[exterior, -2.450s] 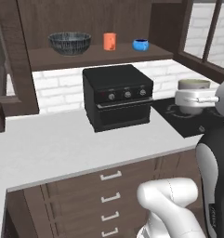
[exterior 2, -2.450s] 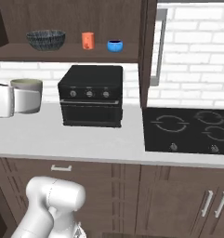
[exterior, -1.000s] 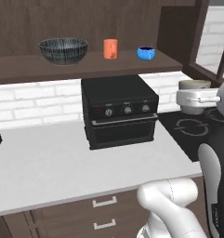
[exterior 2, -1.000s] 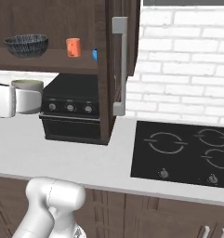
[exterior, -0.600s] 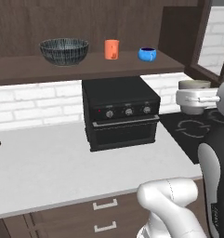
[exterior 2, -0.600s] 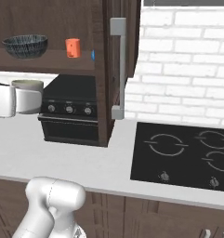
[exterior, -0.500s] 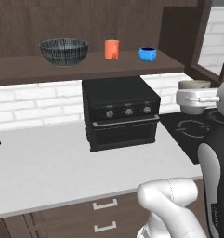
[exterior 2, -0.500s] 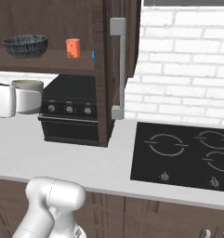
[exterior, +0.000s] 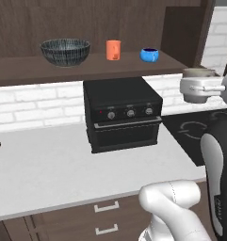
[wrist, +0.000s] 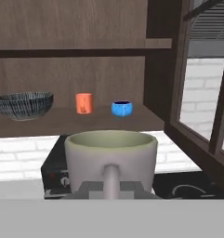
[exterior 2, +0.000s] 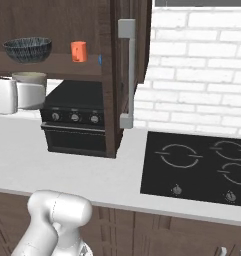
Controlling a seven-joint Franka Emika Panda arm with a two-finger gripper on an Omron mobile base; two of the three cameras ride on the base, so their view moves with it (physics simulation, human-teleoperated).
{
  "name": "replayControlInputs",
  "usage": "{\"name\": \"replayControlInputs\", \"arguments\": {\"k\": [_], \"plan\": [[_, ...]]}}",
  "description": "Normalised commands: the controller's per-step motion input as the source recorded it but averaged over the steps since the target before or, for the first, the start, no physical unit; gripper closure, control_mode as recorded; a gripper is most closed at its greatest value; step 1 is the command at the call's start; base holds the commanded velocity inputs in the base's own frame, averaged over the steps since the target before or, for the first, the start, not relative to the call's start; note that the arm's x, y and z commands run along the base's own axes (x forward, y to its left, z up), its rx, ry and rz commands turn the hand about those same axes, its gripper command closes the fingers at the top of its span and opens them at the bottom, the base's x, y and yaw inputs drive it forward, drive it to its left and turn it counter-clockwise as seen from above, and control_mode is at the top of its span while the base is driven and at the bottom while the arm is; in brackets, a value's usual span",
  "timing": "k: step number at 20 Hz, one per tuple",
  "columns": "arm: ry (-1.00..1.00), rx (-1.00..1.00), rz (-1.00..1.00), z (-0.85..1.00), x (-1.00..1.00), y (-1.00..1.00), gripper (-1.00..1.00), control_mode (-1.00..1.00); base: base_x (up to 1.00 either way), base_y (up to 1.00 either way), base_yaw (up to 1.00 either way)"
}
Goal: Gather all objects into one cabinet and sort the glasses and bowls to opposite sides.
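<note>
bowl | orange cup | blue item (shelf) | mug upright, aloft

Glossy white rounded arm segments, a dark panel, apparently small markings.

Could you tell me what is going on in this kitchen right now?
The robot arm is carrying a grey-beige mug, its jaws shut on the handle, held up in front of the open wall cabinet. On the cabinet's lower board, a dark striped bowl sits at the left, then an orange cup and a small blue item. The mug is not yet on the board.
</note>
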Motion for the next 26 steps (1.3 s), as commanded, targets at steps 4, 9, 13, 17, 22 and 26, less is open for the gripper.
{"name": "replayControlInputs", "arguments": {"k": [4, 9, 13, 17, 22, 26], "plan": [[-0.03, 0.02, 0.0, 0.36, 0.52, 0.0, 1.0, -1.0, 0.0, 0.0, 0.0], [0.0, 0.0, 0.0, -0.01, 0.81, 0.0, 1.0, -1.0, 0.0, 0.0, 0.0], [-0.04, 0.0, 0.0, -0.03, 0.54, 0.0, 1.0, -1.0, 0.0, 0.0, 0.0], [-0.18, 0.0, 0.0, -0.04, 0.1, 0.01, 1.0, -1.0, 0.0, 0.0, 0.0], [-0.07, 0.0, 0.0, -0.12, 0.31, 0.02, 1.0, -1.0, 0.0, 0.0, 0.0], [0.07, 0.0, 0.0, 0.0, 0.56, 0.01, 1.0, -1.0, 0.0, 0.0, 0.0]]}}
